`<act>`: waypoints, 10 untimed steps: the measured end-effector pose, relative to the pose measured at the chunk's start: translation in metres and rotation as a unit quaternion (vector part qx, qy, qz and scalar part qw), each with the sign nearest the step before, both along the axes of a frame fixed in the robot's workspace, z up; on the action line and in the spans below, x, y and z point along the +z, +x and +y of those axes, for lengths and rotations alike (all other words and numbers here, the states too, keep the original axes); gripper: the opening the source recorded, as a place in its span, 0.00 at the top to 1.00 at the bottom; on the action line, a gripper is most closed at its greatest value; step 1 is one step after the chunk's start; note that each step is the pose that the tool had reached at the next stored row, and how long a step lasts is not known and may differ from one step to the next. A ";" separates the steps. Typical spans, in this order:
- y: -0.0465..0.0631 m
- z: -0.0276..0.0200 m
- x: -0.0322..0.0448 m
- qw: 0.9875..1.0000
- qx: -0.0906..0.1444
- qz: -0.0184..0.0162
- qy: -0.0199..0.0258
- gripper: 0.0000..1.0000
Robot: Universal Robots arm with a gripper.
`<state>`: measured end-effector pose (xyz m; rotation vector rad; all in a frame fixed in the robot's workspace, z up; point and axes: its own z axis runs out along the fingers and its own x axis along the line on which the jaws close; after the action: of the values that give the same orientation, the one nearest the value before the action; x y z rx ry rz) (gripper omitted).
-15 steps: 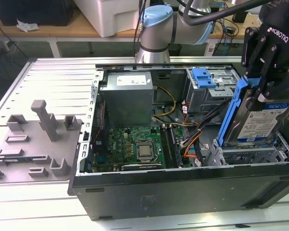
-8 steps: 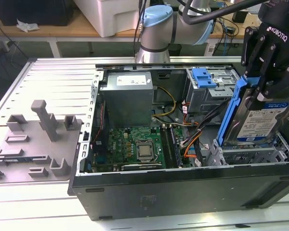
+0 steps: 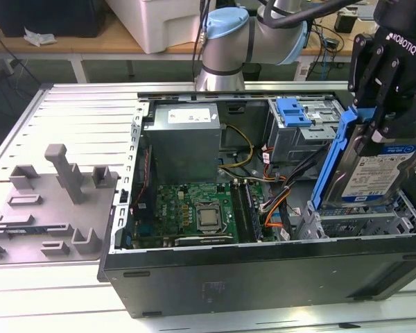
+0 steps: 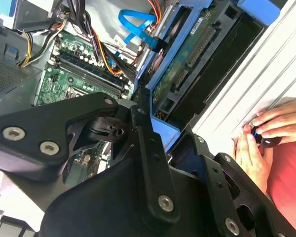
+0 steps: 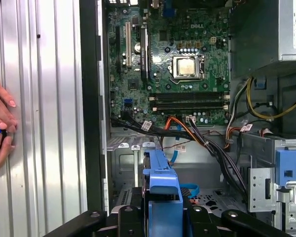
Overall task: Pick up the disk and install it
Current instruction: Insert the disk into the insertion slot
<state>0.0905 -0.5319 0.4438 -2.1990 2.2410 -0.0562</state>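
Note:
In the exterior view my gripper (image 3: 383, 125) is shut on the disk (image 3: 383, 173), a silver hard drive with a white-and-blue label and a blue plastic bracket (image 3: 333, 156) along its edge. I hold the disk tilted on edge just above the drive bay at the exterior view's right end of the open computer case (image 3: 263, 277). The second wrist view shows the disk's green circuit-board underside (image 4: 187, 64) between my black fingers (image 4: 145, 143). In the first wrist view the bracket's blue end (image 5: 160, 190) sits between the fingers (image 5: 128, 217), above the case floor.
Inside the case lie the motherboard (image 3: 201, 208), a grey power-supply box (image 3: 184, 135), a grey cage with a blue latch (image 3: 295, 114) and bundled cables (image 5: 202, 138). A grey moulded fixture (image 3: 55, 201) sits on the table at the exterior view's left. A person's hands (image 4: 264, 138) rest beside the case.

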 end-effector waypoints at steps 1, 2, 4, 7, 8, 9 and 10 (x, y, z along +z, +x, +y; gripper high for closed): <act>0.000 0.0000 0.0000 1.000 0.000 0.000 0.000 0.64; 0.000 0.0000 0.0066 1.000 0.000 0.000 0.000 0.64; 0.003 -0.0001 0.0077 1.000 0.000 0.011 0.000 0.64; 0.003 -0.0001 0.0077 1.000 0.000 0.012 0.000 0.64; 0.003 -0.0002 0.0077 1.000 0.000 0.012 0.000 0.64; 0.003 -0.0002 0.0077 1.000 0.000 0.012 0.000 0.64; 0.003 -0.0002 0.0077 1.000 0.000 0.012 0.000 0.64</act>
<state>0.0934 -0.5321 0.4515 -2.2110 2.2527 -0.0306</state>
